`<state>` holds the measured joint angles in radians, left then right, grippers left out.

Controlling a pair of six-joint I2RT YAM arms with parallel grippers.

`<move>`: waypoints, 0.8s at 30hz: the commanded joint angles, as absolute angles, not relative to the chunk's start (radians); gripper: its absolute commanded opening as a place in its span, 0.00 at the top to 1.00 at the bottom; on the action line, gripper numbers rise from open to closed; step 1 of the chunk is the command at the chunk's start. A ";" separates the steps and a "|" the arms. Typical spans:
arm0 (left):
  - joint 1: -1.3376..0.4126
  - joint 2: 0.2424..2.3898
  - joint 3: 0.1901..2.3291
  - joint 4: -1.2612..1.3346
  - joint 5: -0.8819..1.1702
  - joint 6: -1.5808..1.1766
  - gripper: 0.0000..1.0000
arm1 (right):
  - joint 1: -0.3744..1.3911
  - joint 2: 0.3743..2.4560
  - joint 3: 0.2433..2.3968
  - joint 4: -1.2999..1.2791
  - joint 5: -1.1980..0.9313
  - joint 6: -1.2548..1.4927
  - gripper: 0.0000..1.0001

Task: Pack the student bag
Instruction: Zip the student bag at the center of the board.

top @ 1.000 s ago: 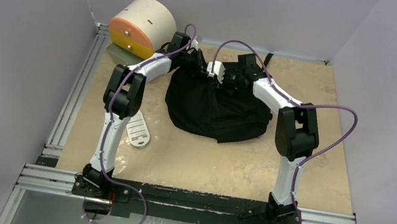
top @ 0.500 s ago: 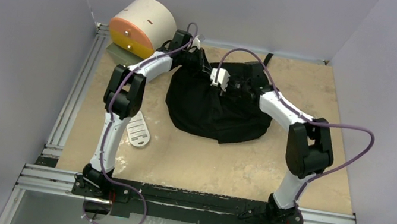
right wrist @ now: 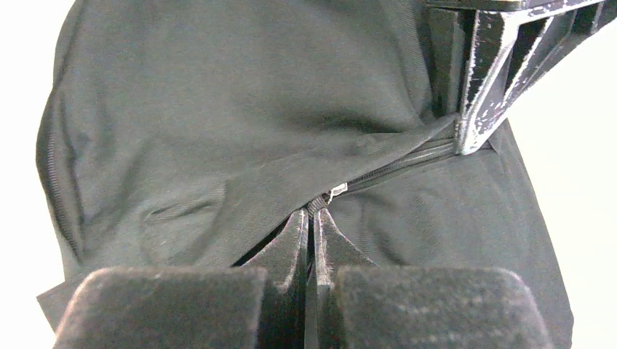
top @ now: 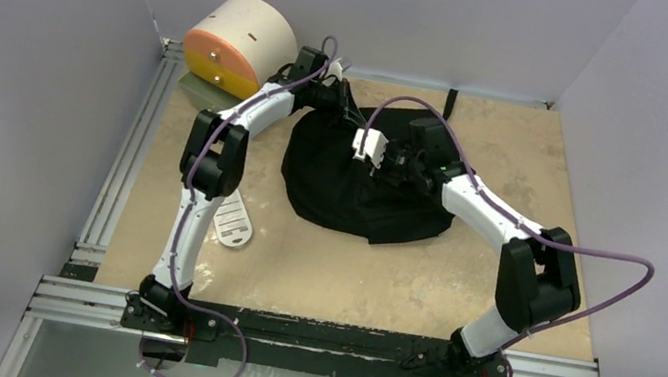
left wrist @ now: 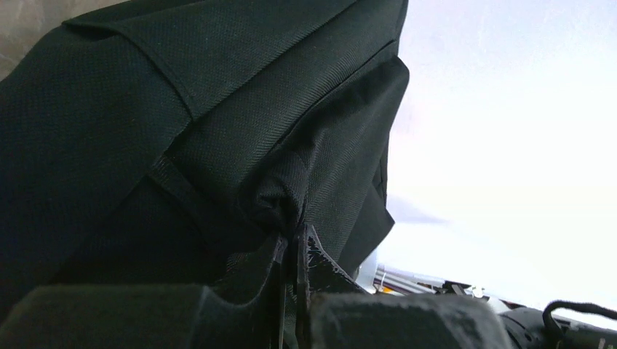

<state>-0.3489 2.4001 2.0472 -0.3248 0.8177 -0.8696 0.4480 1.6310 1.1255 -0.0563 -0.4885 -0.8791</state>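
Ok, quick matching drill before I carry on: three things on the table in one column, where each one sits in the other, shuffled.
Things:
1. student bag
2. cream-and-orange drum
3. white slotted piece

Places:
A. far left corner
B. left side, closest to the near edge
C. middle, towards the back

Pairs: 1-C, 2-A, 3-B

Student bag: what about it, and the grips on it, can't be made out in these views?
- Contents of the student bag: hidden in every view by its own black fabric.
- Right wrist view: whether the right end effector pinches the pull of the zipper or only fabric; its closed fingers cover the spot.
- Top view: both grip spots, lost against the black fabric.
- Top view: the flat white object, too small to identify.
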 commanded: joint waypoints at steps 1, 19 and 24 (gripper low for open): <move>-0.314 2.422 2.138 -0.246 0.743 -0.846 1.00 | 0.491 1.559 1.112 -0.162 -0.543 -0.829 1.00; -0.303 2.467 2.197 -0.297 0.688 -0.810 1.00 | 0.648 1.470 1.012 -0.256 -0.402 -0.672 1.00; -0.289 2.465 2.207 -0.308 0.650 -0.802 1.00 | 0.664 1.432 0.967 -0.297 -0.344 -0.645 1.00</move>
